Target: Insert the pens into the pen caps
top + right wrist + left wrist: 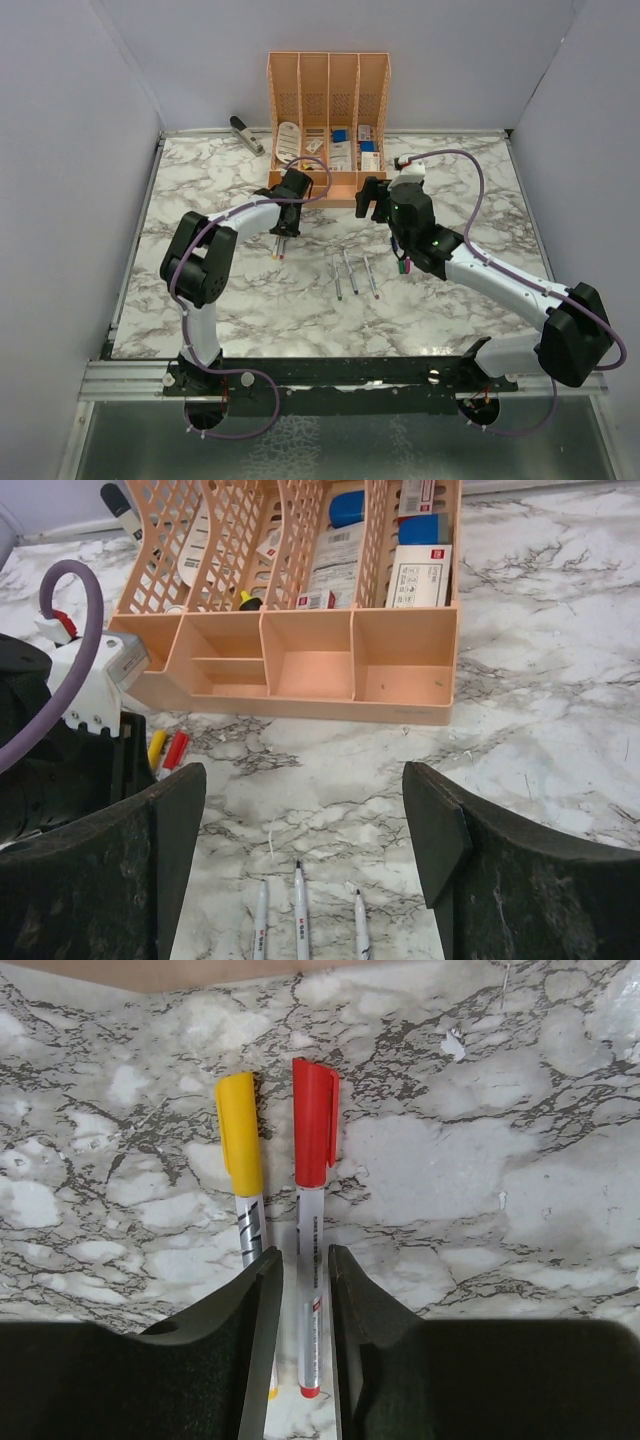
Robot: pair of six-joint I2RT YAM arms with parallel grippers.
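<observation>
Two pens lie side by side, one in a yellow cap (240, 1130), one in a red cap (315, 1120). My left gripper (303, 1260) is low over them, its jaws narrowly parted either side of the red pen's barrel (310, 1225) with a thin gap on each side. In the top view it (284, 228) is just above these pens (279, 248). Three uncapped pens (351, 272) lie mid-table; they also show in the right wrist view (300, 915). My right gripper (305, 810) is wide open and empty above them. Small green and magenta caps (403, 266) peek out beside the right forearm.
The orange organizer (328, 100) with white stationery stands at the back centre, its front tray (400, 665) just beyond my right gripper. A grey stapler (245, 135) lies at the back left. The left arm's wrist (60, 770) is close on the right gripper's left.
</observation>
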